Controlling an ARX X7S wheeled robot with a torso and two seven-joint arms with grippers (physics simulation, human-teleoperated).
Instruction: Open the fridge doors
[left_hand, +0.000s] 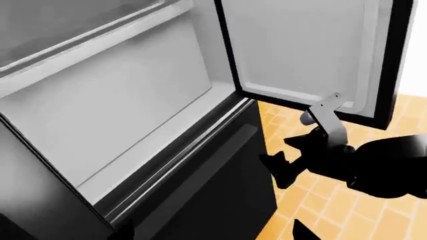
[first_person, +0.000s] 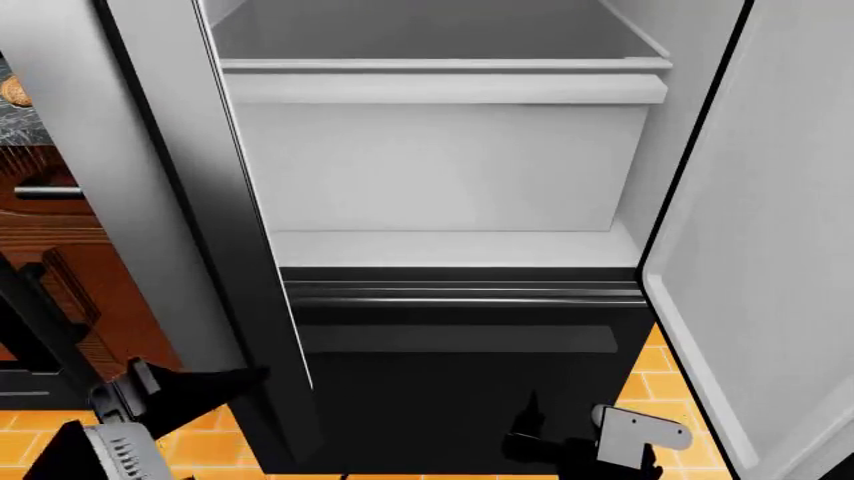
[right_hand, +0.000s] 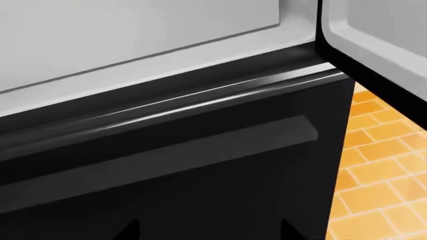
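The fridge door in view already hangs swung out to the right of the white interior (first_person: 441, 170), so the robot just needs to back off cleanly: right gripper (first_person: 534, 440) sits empty, fingers apart, low in front of the drawer front (first_person: 454, 340); left gripper's (first_person: 160, 395) opening isn't readable.

Orange tiled floor (first_person: 667, 385), wooden cabinets (first_person: 67, 270)

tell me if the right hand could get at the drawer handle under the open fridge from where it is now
Probably yes. The right hand hangs low in front of the black drawer front, and the horizontal drawer handle sits just above it with nothing between them; the fridge door in view is swung aside.
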